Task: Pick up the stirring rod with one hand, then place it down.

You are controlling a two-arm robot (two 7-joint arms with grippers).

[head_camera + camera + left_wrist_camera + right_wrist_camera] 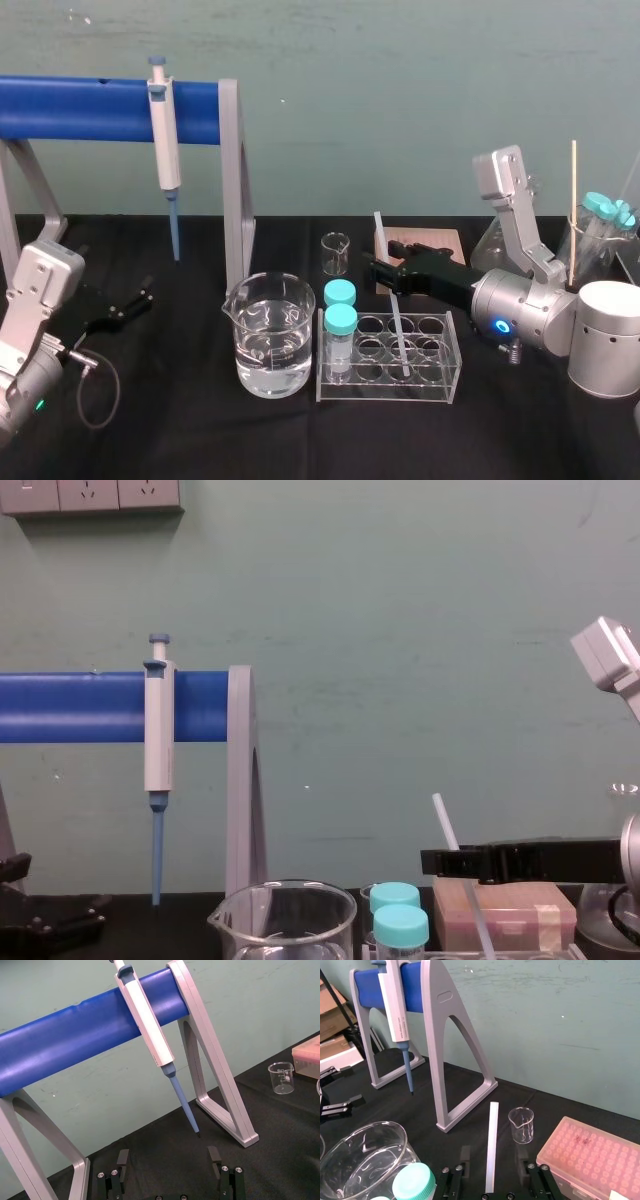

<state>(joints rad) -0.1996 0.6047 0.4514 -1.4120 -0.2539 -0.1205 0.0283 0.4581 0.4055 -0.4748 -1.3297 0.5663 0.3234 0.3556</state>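
The stirring rod (pixel 396 318) is seen standing tilted in the clear rack (pixel 440 385) on the black desk (pixel 200 440). Its lower end is set among the empty wells to the right of two teal-capped tubes (pixel 340 322), and its upper end leans back toward the pink tip box (pixel 435 243). Exactly which well holds it cannot be told. The right gripper (pixel 384 276) is reached in from the right above the rack, level with the rod's upper part. In the right wrist view the gripper (pixel 493 1162) is shown spread, with the rod (pixel 492 1130) between the two fingers (pixel 461 1160) and a gap left on either side, so the rod is bracketed but not clamped. In the chest view the rod (pixel 445 825) is seen rising at a slant across the fingers of the level black gripper (pixel 432 861), just in from their tip. A large beaker (pixel 268 340) partly filled with water is placed just left of the rack, and a small empty beaker (pixel 335 253) stands behind it, near the tip box. A white-and-blue pipette (pixel 163 130) is hung on the blue-barred stand (pixel 90 110) at the back left. The left gripper (pixel 125 306) is parked low on the desk at the far left, in front of the stand, and in the left wrist view its fingers (pixel 122 1157) are seen held wide apart around nothing.
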